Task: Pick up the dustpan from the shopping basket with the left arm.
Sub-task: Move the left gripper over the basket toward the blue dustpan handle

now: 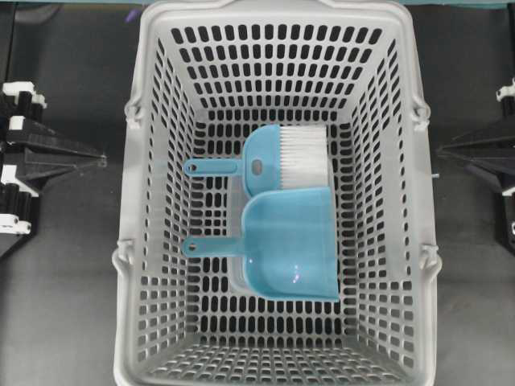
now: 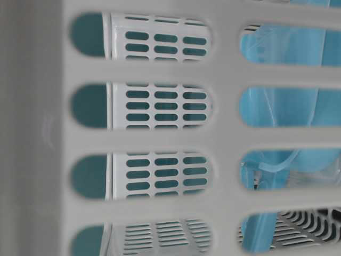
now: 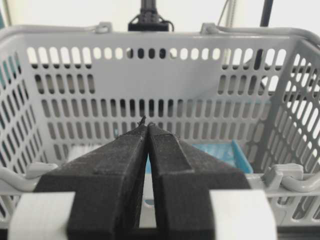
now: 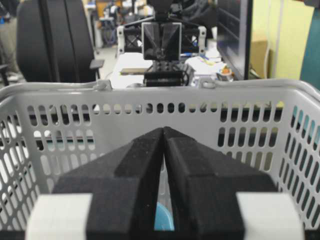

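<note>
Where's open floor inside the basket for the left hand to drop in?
Free: floor of the grey slotted plastic basket below the light blue plastic dustpan. Crowded: centre, where the dustpan sits against the blue white-bristled hand brush.

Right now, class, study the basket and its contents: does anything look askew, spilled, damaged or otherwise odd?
Nothing stands out. The dustpan and the hand brush lie side by side on the floor of the shopping basket, handles pointing the same way. Nothing looks spilled or broken. Both grippers wait outside the basket, shut and empty.
</note>
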Controlling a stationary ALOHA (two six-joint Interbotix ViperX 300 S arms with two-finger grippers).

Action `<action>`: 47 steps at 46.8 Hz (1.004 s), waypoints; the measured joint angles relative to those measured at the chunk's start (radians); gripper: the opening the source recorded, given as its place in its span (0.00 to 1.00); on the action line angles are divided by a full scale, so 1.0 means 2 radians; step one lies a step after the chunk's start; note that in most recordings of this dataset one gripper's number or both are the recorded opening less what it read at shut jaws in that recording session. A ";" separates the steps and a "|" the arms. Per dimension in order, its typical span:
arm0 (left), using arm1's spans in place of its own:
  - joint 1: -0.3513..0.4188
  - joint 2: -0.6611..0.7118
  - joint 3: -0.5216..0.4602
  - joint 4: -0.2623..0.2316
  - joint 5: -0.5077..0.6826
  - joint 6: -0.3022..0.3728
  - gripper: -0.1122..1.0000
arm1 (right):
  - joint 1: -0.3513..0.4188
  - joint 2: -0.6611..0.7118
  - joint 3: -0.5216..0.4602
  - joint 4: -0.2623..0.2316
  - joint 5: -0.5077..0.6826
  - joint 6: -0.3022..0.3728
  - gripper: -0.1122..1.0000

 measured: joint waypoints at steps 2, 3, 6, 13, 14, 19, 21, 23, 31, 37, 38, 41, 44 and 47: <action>0.000 0.001 -0.001 0.000 0.000 0.001 0.14 | -0.001 0.001 0.000 0.000 0.001 0.001 0.11; -0.001 0.000 -0.004 0.004 0.007 -0.004 0.11 | 0.000 0.001 0.000 0.000 0.002 0.001 0.11; -0.001 0.003 -0.021 0.014 0.034 -0.021 0.10 | -0.002 0.002 -0.001 0.002 0.010 0.003 0.09; -0.004 0.018 -0.068 0.018 0.105 -0.044 0.10 | -0.003 0.001 -0.013 0.005 0.065 0.015 0.09; -0.005 0.021 -0.076 0.018 0.118 -0.045 0.10 | -0.003 0.001 -0.015 0.005 0.074 0.017 0.09; -0.009 0.046 -0.124 0.018 0.196 -0.050 0.10 | -0.003 0.001 -0.029 0.005 0.125 0.023 0.09; -0.010 0.055 -0.141 0.018 0.224 -0.050 0.10 | -0.003 0.000 -0.035 0.006 0.144 0.024 0.09; -0.012 0.068 -0.163 0.018 0.256 -0.051 0.10 | -0.003 -0.001 -0.041 0.006 0.161 0.024 0.09; -0.021 0.127 -0.246 0.018 0.361 -0.047 0.10 | -0.003 -0.005 -0.056 0.005 0.209 0.022 0.09; -0.025 0.173 -0.294 0.018 0.422 -0.045 0.10 | -0.003 -0.008 -0.060 0.005 0.218 0.021 0.11; -0.025 0.182 -0.303 0.018 0.433 -0.045 0.10 | -0.003 -0.008 -0.061 0.005 0.218 0.021 0.13; -0.026 0.202 -0.321 0.019 0.459 -0.044 0.10 | -0.002 -0.008 -0.061 0.005 0.219 0.021 0.24; -0.027 0.222 -0.340 0.019 0.481 -0.044 0.10 | -0.003 -0.009 -0.061 0.005 0.219 0.021 0.38; -0.028 0.243 -0.355 0.019 0.499 -0.044 0.10 | -0.003 -0.010 -0.061 0.005 0.221 0.021 0.55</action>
